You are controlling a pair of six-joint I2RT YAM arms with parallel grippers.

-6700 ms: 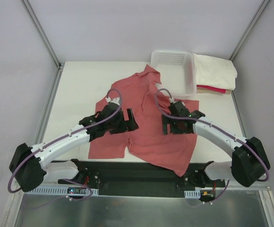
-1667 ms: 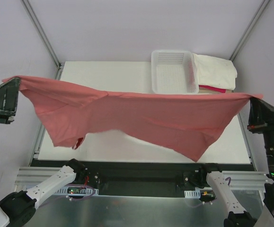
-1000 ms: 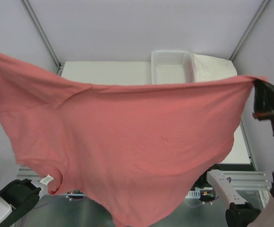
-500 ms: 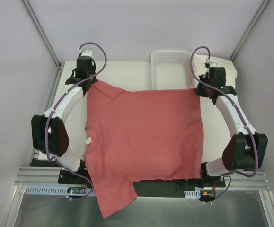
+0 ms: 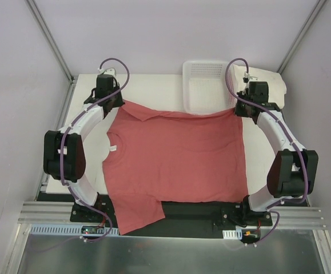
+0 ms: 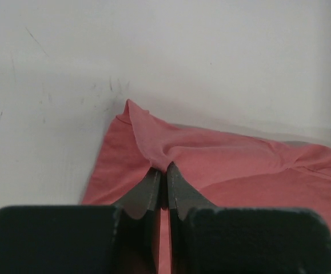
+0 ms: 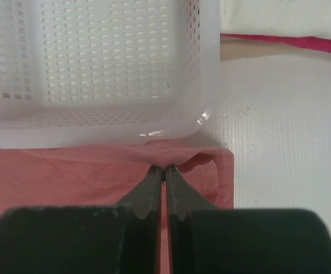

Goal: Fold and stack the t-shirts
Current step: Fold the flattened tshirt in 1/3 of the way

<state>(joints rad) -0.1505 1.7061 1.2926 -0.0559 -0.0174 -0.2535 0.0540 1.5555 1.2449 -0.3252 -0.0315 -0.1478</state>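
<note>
Ok, dusty salmon-red cloth t-shirt [image 5: 174, 157] is spread out over the white desk [image 5: 148, 85], turned sideways: neck opening with small white label [image 5: 112, 148] toward the left arm, hem toward the right arm. Near sleeve and near edge hang off the desk front over the black base rail [image 5: 199, 208]. Left hand [image 6: 160, 169] is clamped on the shirt's far-left corner, fingers together, with a ridge of cloth bunched up just ahead of the tips. The rest of that corner is held up off the desk. Right hand [image 7: 164, 169] is clamped on the far-right corner, fingers together on a small pucker of cloth, just beside the near wall of the white plastic lattice basket [image 7: 96, 134]. Shirt edge touches that wall. Far edge of the shirt runs roughly straight between the two hands. Cream-white cloth t-shirt [image 5: 265, 85] sits just right of the basket, on top of the bright pink-red t-shirt [image 7: 302, 43], which shows only as a thin strip
</note>
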